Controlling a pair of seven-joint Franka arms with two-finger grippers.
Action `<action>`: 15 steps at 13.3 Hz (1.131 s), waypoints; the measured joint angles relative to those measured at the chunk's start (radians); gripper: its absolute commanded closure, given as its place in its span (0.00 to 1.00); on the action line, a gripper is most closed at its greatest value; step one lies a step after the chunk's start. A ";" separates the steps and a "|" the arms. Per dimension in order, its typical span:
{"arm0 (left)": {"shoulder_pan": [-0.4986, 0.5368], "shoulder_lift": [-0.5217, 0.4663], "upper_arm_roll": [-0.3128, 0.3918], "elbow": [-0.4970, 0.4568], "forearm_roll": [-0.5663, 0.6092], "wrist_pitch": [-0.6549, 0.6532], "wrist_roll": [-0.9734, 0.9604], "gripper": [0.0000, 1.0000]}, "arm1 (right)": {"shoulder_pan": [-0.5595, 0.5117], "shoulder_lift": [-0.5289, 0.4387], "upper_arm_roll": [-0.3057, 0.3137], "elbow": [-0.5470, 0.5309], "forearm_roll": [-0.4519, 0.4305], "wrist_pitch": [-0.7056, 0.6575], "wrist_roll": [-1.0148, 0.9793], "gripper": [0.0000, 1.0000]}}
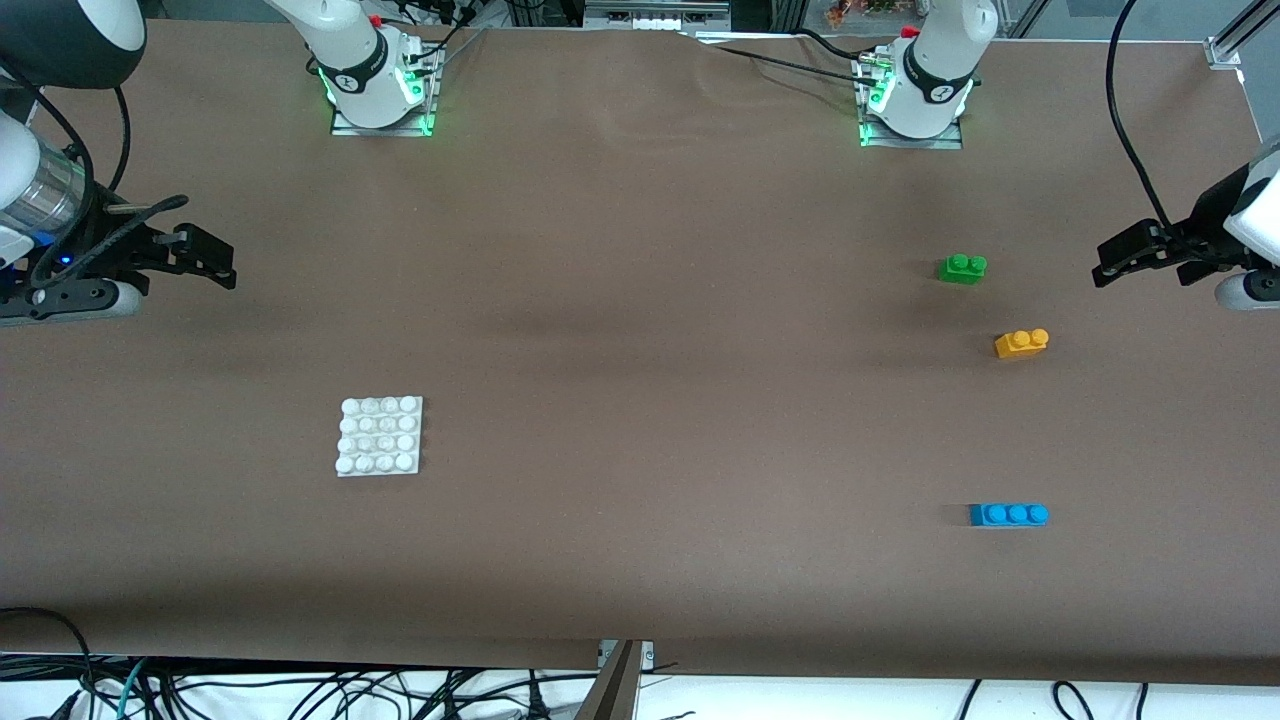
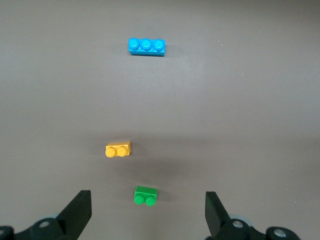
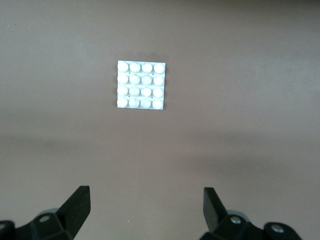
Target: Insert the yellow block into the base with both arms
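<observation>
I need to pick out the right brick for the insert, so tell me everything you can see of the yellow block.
The yellow block is a small yellow-orange brick, plastic by its look, with two round studs on top. It sits upright on the brown table toward the left arm's end, apart from all else: the green brick lies farther from the front camera, the blue brick nearer. Nothing touches it.

No words, brand names or numbers can be read anywhere in these views. The only marks are a small round black-and-white emblem on the collar of the right arm's base point(image 1: 347, 80) and a like one on the left arm's base point(image 1: 942, 93), both too small to make out. The bricks, the studded plate and the desk point(image 1: 640, 300) carry no lettering.
</observation>
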 measured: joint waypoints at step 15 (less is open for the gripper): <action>0.000 0.000 0.000 0.000 0.000 0.000 0.000 0.00 | 0.001 0.014 0.003 -0.085 0.000 0.057 0.000 0.00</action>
